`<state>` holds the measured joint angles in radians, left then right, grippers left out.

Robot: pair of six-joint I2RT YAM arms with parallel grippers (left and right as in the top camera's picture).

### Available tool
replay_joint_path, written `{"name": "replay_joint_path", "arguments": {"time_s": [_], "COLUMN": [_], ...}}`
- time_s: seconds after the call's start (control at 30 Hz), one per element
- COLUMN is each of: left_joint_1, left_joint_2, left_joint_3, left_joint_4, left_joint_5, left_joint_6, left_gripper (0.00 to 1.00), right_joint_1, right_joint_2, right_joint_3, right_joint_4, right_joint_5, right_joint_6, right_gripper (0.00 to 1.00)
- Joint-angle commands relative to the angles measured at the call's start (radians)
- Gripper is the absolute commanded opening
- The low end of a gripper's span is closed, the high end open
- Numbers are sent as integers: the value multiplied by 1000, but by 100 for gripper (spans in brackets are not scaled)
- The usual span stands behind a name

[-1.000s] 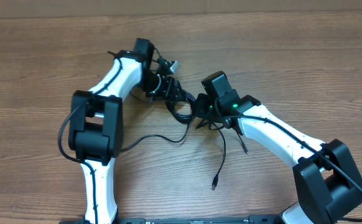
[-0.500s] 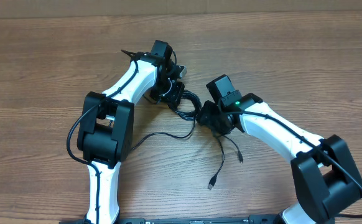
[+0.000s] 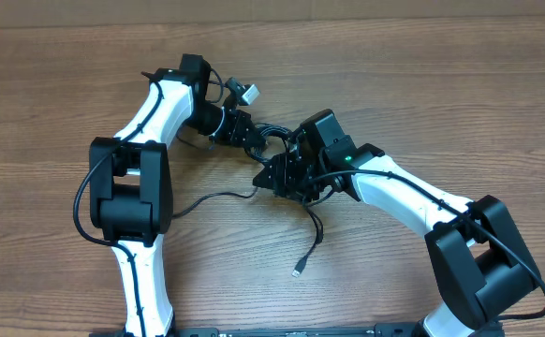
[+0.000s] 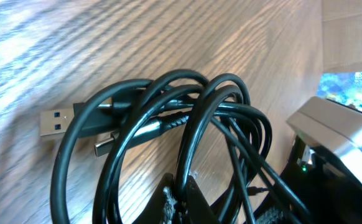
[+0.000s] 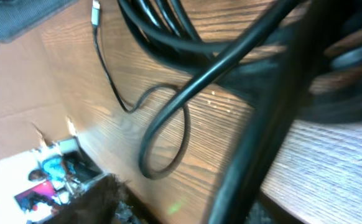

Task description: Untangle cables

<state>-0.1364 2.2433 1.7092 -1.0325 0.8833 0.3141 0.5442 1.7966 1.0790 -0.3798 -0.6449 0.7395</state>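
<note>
Cables [image 3: 271,142]: thin black cords, round and glossy, knotted into one bunch about mid-bench [image 3: 441,84], slightly toward the far edge.

Nearest the front edge, a loose tail [image 3: 312,234] trails out of the bunch. It ends in a small plug [image 3: 298,272] lying flat on the wood.

Right tool [image 3: 277,175]: at the bunch's near side. Cords cross its wrist view too close and blurred, so I cannot tell any hold, but it is about half open and opening. One slack loop [image 5: 165,134] lies on the wood there.

Left tool [image 3: 243,131]: at the bunch's far-left side, closed, with coils pinched at its fingers [image 4: 182,202].

Left wrist view: overlapping hoops, one braided stretch [image 4: 168,122], a USB plug [image 4: 55,122] with a blue insert, and a second silver tip [image 4: 104,147] beside it.
</note>
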Motion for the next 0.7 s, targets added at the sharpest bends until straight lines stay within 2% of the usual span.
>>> {"name": "replay_joint_path", "arguments": {"time_s": [0.0, 0.03, 0.07, 0.13, 0.17, 0.27, 0.4, 0.43, 0.47, 0.6, 0.63, 0.67], "left_joint_1": [-13, -20, -30, -40, -42, -38, -69, -85, -136, -318, -360, -403], "left_joint_2": [3, 3, 3, 3, 3, -20, -112, -126, -149, -146, -144, -143], "left_joint_3": [26, 26, 26, 26, 26, 47, 64, 64, 64, 58, 58, 56], "left_joint_4": [11, 16, 23, 28, 27, 18, 6, -5, -50, -162, -172, -172], "left_joint_5": [-66, -109, -169, -215, -213, -214, -241, -279, -421, -649, -688, -721], "left_joint_6": [-44, -70, -105, -166, -171, -225, -385, -412, -504, -650, -708, -777], "left_gripper": [15, 35, 61, 66, 61, 58, 65, 66, 67, 71, 75, 89], "right_joint_1": [3, 3, 3, -9, -34, -142, -295, -322, -359, -418, -417, -417], "right_joint_2": [0, 0, 0, 0, 0, 0, 0, 0, 0, 0, 0, 0], "right_joint_3": [-1, -1, -1, -1, -1, -1, -1, -1, -1, -1, -1, -1], "right_joint_4": [-29, -41, -63, -103, -127, -135, -147, -151, -158, -183, -183, -180], "right_joint_5": [103, 134, 187, 275, 312, 300, 293, 293, 297, 326, 333, 340], "right_joint_6": [-61, -61, -64, -68, -68, -68, -68, -68, -68, -67, -68, -68], "right_gripper": [79, 86, 97, 100, 100, 100, 100, 100, 100, 100, 100, 100]}}
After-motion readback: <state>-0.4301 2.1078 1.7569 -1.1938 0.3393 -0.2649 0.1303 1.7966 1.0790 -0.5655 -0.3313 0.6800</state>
